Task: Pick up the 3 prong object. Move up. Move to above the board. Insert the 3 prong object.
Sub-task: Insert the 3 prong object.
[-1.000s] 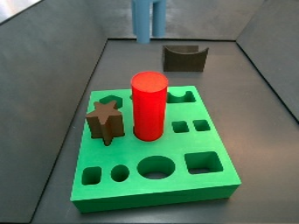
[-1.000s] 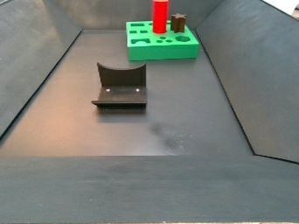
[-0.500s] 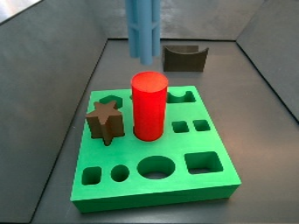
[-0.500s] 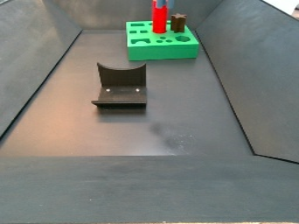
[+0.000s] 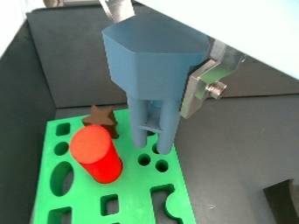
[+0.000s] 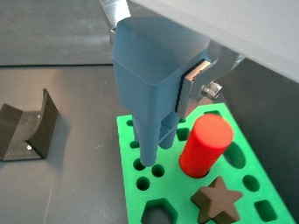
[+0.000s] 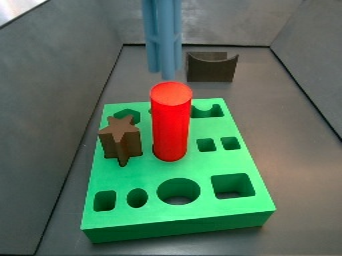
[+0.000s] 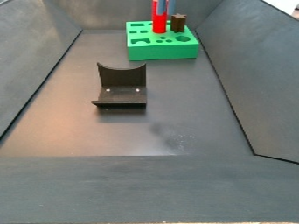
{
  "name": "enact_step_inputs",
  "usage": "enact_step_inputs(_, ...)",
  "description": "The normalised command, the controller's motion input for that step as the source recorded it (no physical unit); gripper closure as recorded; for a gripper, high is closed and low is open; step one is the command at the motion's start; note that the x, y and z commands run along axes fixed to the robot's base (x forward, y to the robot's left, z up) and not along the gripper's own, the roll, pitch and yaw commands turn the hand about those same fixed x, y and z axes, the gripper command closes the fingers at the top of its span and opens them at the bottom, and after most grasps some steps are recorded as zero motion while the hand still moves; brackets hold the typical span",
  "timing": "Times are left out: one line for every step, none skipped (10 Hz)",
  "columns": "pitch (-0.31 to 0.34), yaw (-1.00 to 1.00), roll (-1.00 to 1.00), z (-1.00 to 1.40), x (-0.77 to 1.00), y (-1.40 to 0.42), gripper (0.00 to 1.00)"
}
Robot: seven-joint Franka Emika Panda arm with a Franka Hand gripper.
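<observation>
My gripper (image 5: 163, 74) is shut on the 3 prong object (image 5: 152, 61), a blue-grey piece with a blocky head and long prongs pointing down. One silver finger (image 5: 201, 83) shows beside the head; the other is partly hidden. It also shows in a wrist view (image 6: 152, 79) and in a side view (image 7: 163, 35). The prongs hang above the far part of the green board (image 7: 174, 205), behind the red cylinder (image 7: 170, 120), over small holes (image 6: 142, 164). The tips are clear of the board's top.
A dark brown star block (image 7: 120, 138) stands in the board beside the red cylinder. The fixture (image 8: 121, 85) stands on the dark floor away from the board and shows in a side view (image 7: 211, 65). Grey walls enclose the floor.
The 3 prong object has come nearer over the board's far edge and reaches lower in the side view than before. The board, cylinder and star have not moved.
</observation>
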Motion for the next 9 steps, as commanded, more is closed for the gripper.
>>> enact_step_inputs(-0.011,0.06,0.09,-0.31,0.0,0.1,1.0)
enact_step_inputs(-0.013,0.11,0.09,-0.29,0.0,0.09,1.0)
enact_step_inputs(-0.02,0.13,0.11,-0.33,0.0,0.07,1.0)
enact_step_inputs(-0.009,0.14,0.15,-0.32,0.0,0.03,1.0)
enact_step_inputs(-0.047,0.15,0.13,-0.35,0.0,0.0,1.0)
enact_step_inputs(-0.004,0.12,0.14,-0.25,0.0,0.0,1.0)
enact_step_inputs(-0.009,0.13,0.13,-0.26,0.0,0.0,1.0)
enact_step_inputs(-0.03,0.07,0.09,-0.29,0.0,0.0,1.0)
enact_step_inputs(-0.024,0.0,0.09,-0.28,0.02,-0.03,1.0)
